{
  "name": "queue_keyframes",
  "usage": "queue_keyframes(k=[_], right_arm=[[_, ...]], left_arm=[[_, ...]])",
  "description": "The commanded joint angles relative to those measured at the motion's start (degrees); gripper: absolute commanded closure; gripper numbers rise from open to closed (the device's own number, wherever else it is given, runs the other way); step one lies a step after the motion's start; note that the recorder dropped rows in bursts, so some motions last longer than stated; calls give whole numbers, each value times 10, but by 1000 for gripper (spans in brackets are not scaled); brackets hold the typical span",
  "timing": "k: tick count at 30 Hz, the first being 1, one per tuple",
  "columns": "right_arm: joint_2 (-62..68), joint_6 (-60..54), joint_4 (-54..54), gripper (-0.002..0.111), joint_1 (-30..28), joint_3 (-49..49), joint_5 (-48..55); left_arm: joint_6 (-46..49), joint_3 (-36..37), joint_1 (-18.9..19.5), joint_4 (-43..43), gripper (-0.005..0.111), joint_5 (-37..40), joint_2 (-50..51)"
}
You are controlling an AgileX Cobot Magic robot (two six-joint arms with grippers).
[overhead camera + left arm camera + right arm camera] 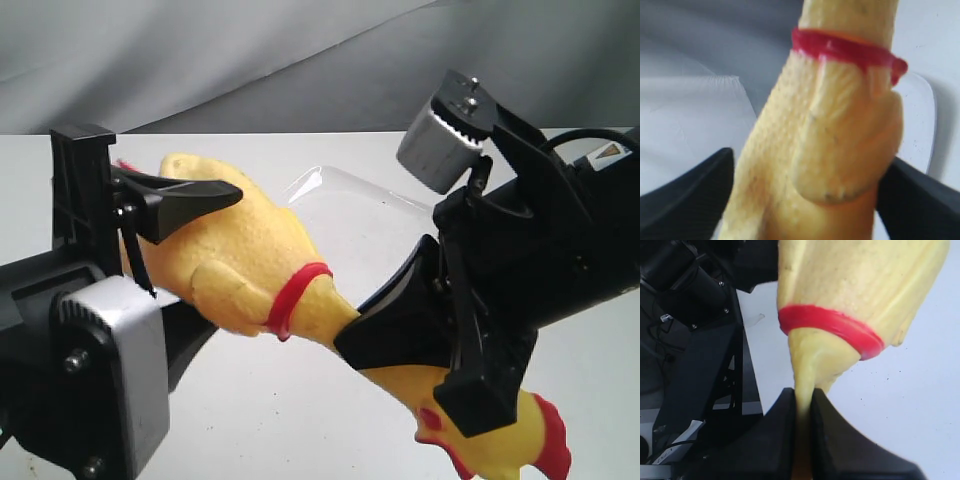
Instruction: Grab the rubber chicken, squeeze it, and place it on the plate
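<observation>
The yellow rubber chicken [240,250] hangs in the air between both arms, above the table. Its red neck band [295,295] sits mid-span and its red-combed head [510,445] points to the lower right. My left gripper [175,245] is shut on the chicken's fat body [830,150], one black finger [685,200] on each side. My right gripper [395,330] is shut on the neck [802,405], which is pinched flat between its fingers [840,440]. The clear square plate [350,215] lies on the table behind the chicken, partly hidden by it.
The white table [300,410] stretches under the chicken. A grey backdrop [250,60] rises behind it. The left arm's black frame and cables [685,315] fill one side of the right wrist view.
</observation>
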Motion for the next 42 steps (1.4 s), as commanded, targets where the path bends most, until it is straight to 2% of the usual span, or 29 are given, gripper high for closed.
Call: queue_keyframes(k=[1, 3, 5, 7, 8, 11, 20, 24, 31, 34, 36, 38, 42], right_arm=[[-2, -8, 15, 108, 0, -1, -7], [-2, -8, 15, 108, 0, -1, -8], [-2, -8, 15, 108, 0, -1, -8], [-2, -8, 15, 108, 0, -1, -8], [-2, -8, 15, 108, 0, -1, -8], [-2, -8, 15, 108, 0, -1, -8], [-2, -8, 15, 108, 0, -1, -8], [-2, -8, 15, 108, 0, -1, -8], [-2, 6, 10, 108, 0, -1, -39], [-2, 8, 8, 108, 0, -1, -43], [-2, 8, 8, 108, 0, -1, -39], [-2, 8, 8, 108, 0, -1, -34], [-2, 8, 8, 108, 0, -1, -34]], left_arm=[[-25, -5, -2, 1, 22, 1, 2], [-25, -5, -2, 1, 27, 4, 2], [-25, -5, -2, 1, 38, 4, 2], [-25, -5, -2, 1, 58, 4, 2], [-25, -5, -2, 1, 74, 4, 2], [-25, -5, -2, 1, 107, 4, 2], [-23, -5, -2, -4, 106, 0, 2], [-13, -5, -2, -114, 106, -22, 2], [12, -5, -2, -149, 107, -15, 2], [30, -5, -2, -136, 105, -15, 2], [56, -5, -2, -130, 99, -15, 2], [72, -5, -2, -128, 87, -15, 2], [72, -5, -2, -128, 45, -15, 2]])
